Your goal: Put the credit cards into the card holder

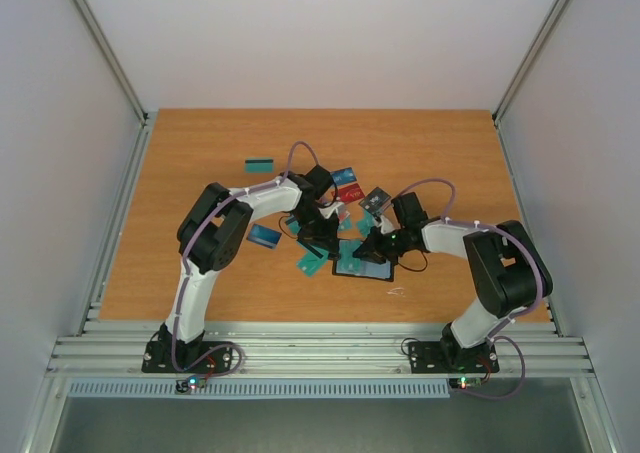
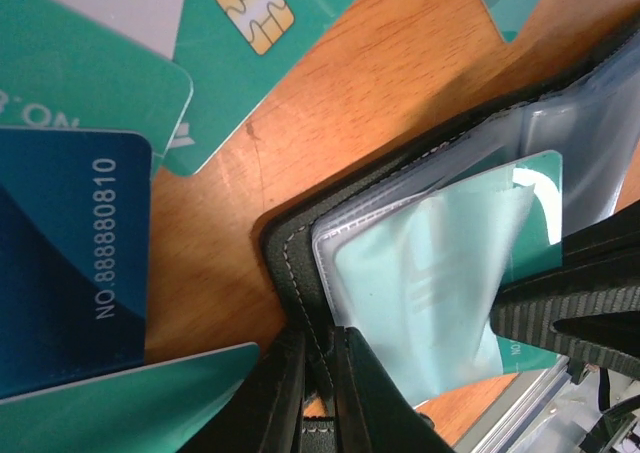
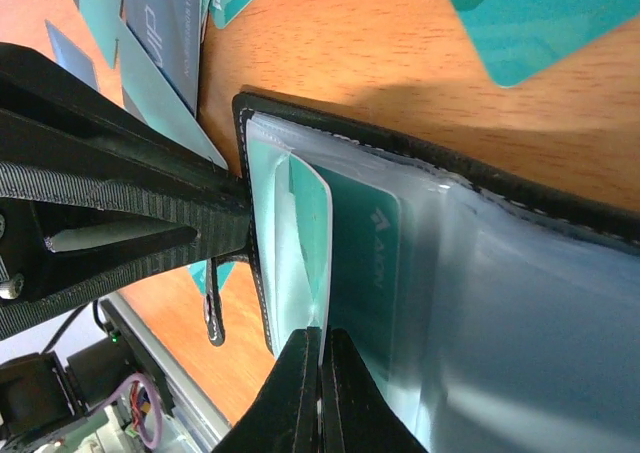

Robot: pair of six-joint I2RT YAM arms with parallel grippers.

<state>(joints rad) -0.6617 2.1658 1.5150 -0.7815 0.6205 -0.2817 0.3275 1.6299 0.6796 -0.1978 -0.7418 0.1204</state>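
The black card holder (image 1: pixel 362 266) lies open on the table between both arms, its clear sleeves showing. My left gripper (image 2: pixel 320 348) is shut on its black stitched edge (image 2: pixel 290 258). My right gripper (image 3: pixel 322 338) is shut on the edge of a teal credit card (image 3: pixel 308 235), which stands at the mouth of a clear sleeve beside the holder's rim (image 3: pixel 420 158). Another teal card (image 3: pixel 365 263) sits inside a sleeve. In the top view the left gripper (image 1: pixel 322 235) and right gripper (image 1: pixel 373 248) meet over the holder. Loose cards lie around it.
Loose cards on the wood: a teal one (image 1: pixel 260 163) far left, a red one (image 1: pixel 348 191), a dark grey one (image 1: pixel 375 200), a blue one (image 1: pixel 264 236) and a teal one (image 1: pixel 311 263). The left wrist view shows a blue card (image 2: pixel 70 253) and a chip card (image 2: pixel 260 33) close by.
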